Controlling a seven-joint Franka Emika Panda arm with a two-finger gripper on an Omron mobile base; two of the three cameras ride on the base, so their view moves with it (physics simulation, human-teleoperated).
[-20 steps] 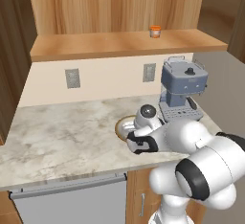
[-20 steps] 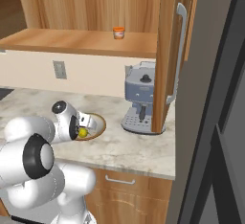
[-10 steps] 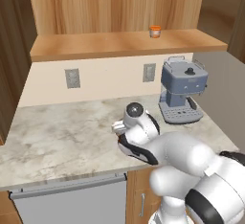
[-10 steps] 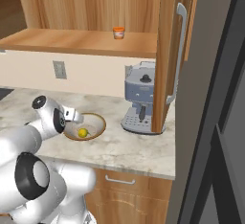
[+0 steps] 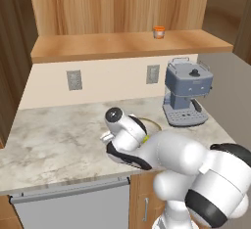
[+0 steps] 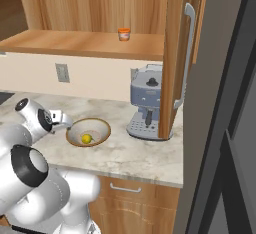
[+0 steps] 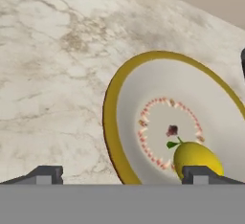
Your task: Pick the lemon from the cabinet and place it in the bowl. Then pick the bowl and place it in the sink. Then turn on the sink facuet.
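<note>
Straddling bowl (image 7: 125, 122) rim | lemon (image 7: 196, 158) inside, beside one of the fingers (image 7: 201, 174)

Bowl (image 5: 149, 124) mostly behind the arm; lemon (image 7: 196, 158) partly behind a fingertip.

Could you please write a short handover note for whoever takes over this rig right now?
End effector: open, holding nothing, low over the counter at the left edge of the bowl, fingertips spread wide.
Lemon: lying inside the bowl, near its centre; it also shows in the hand view.
Bowl: sitting on the counter, left of the coffee machine.
Cabinet: its shelf carries a small orange-lidded jar.
Done: lemon placed in the bowl.
Left: grasp the bowl, place it in the sink, then turn on the faucet.
</note>
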